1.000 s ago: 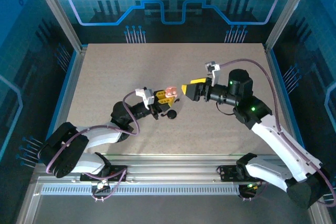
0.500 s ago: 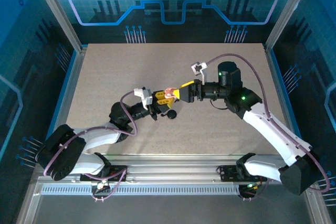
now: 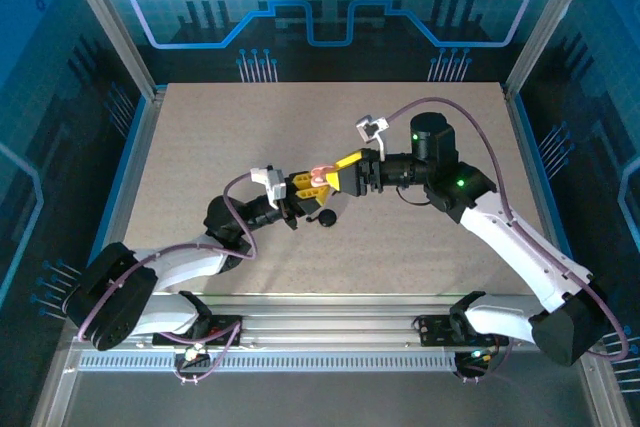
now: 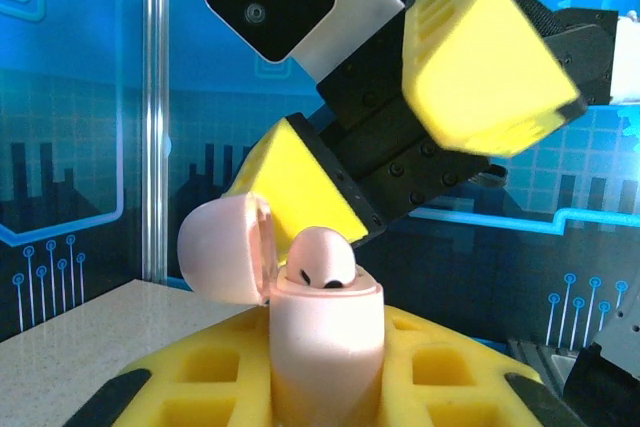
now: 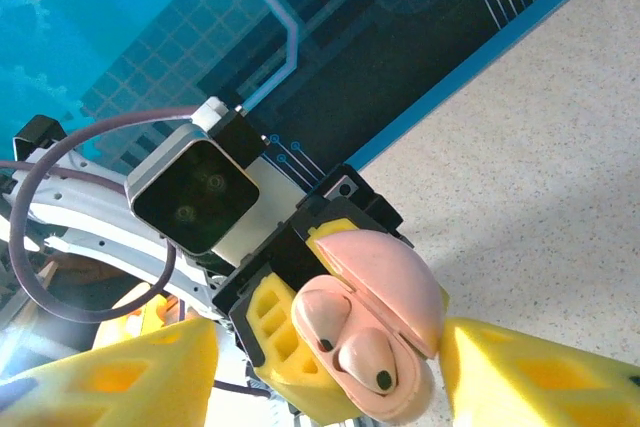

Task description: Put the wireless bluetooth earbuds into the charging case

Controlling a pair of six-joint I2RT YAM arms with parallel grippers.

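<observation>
The small round pale-pink plastic charging case (image 4: pixel 328 332) is sitting between the fingers of the left gripper (image 3: pixel 306 185), both tiny pale earbuds (image 5: pixel 322 315) resting inside it. The right gripper (image 3: pixel 340 178) is straddling the case from its right, jaws spread. A small round black piece (image 3: pixel 326 217) is lying on the speckled beige table (image 3: pixel 200 147), just nearer the arm bases than the case.

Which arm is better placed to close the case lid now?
Probably right. The right gripper has open, empty jaws beside the raised lid, while the left gripper is shut on the charging case, steadying it.

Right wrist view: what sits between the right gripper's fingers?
The open charging case, earbuds seated inside, held by the left gripper, as the right wrist view shows.
</observation>
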